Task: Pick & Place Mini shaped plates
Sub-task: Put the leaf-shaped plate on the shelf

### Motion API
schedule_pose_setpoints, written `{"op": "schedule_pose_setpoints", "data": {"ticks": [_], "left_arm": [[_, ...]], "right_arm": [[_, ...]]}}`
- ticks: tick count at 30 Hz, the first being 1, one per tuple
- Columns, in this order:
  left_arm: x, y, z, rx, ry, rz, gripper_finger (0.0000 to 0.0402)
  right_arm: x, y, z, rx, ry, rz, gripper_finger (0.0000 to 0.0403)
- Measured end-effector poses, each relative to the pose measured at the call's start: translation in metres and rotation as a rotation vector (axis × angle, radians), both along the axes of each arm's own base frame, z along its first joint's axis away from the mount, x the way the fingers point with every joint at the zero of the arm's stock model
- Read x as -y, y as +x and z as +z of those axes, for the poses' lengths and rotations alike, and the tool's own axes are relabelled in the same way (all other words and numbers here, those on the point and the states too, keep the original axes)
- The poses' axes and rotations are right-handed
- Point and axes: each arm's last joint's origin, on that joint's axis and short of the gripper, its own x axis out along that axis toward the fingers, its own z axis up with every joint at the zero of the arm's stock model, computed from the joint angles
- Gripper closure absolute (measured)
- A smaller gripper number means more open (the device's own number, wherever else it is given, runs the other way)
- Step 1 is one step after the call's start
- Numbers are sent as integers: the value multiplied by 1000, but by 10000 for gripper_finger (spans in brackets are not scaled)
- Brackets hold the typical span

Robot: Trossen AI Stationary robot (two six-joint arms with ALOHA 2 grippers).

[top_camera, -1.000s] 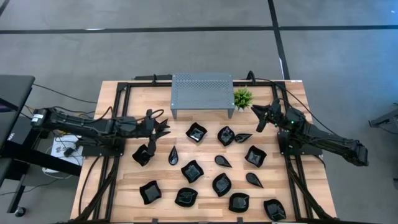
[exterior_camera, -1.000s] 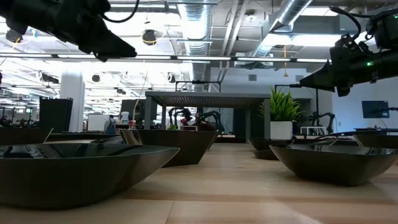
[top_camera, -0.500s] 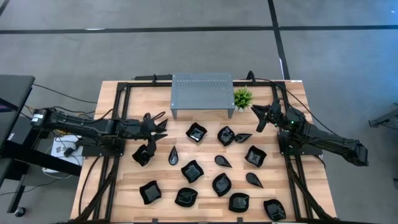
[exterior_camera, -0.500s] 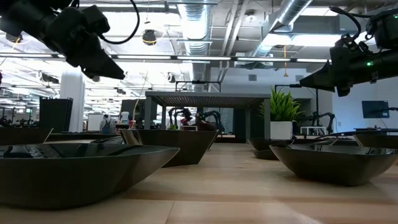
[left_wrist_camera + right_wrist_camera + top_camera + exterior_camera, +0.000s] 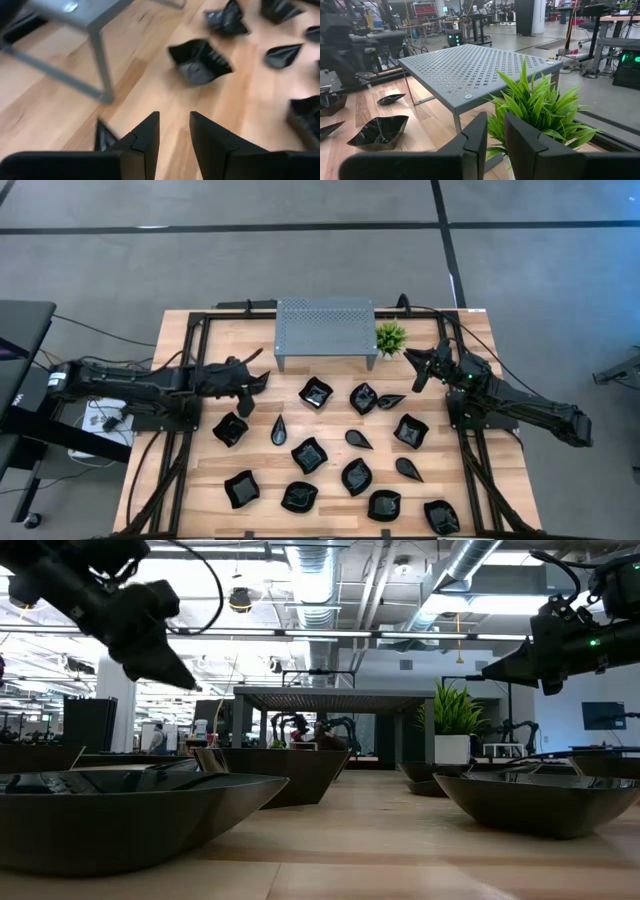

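Several mini shaped plates, small glossy black dishes, lie bottom-down on the wooden table (image 5: 200, 470), for instance a wavy square (image 5: 316, 392) and a teardrop (image 5: 278, 430). My left gripper (image 5: 260, 379) hovers left of the wavy square plate (image 5: 200, 61), tipped downward and open, with nothing between its fingers. Another plate (image 5: 230, 428) lies on the stand's side, partly hidden behind a finger (image 5: 102, 137). My right gripper (image 5: 414, 368) hangs level at the far right beside the green plant (image 5: 540, 107), a narrow gap between its fingers, holding nothing.
A grey perforated metal stand (image 5: 325, 330) is at the far middle of the table, its leg (image 5: 100, 70) close ahead of my left gripper. The small plant (image 5: 390, 337) sits at its right corner. Black frame rails run along both table sides.
My left gripper has sunk a little and tipped its fingers downward, rolling about its own axis, while staying left of the wavy square plate. Its finger gap looks unchanged.
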Motion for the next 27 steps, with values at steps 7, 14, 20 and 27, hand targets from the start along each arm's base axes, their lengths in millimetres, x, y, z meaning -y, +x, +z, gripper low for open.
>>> {"op": "schedule_pose_setpoints", "data": {"ticks": [7, 14, 20, 27], "left_arm": [[-9, 3, -11, -71, -42, 46, 293], [-5, 6, -15, -99, -130, -98, 293], [-3, 6, -16, -101, -178, -158, 293], [1, 6, -16, -102, -243, -251, 293]], "right_arm": [[0, 0, 0, 0, 0, 0, 343], [0, 0, 0, 0, 0, 0, 343], [0, 0, 0, 0, 0, 0, 343], [0, 0, 0, 0, 0, 0, 343]]}}
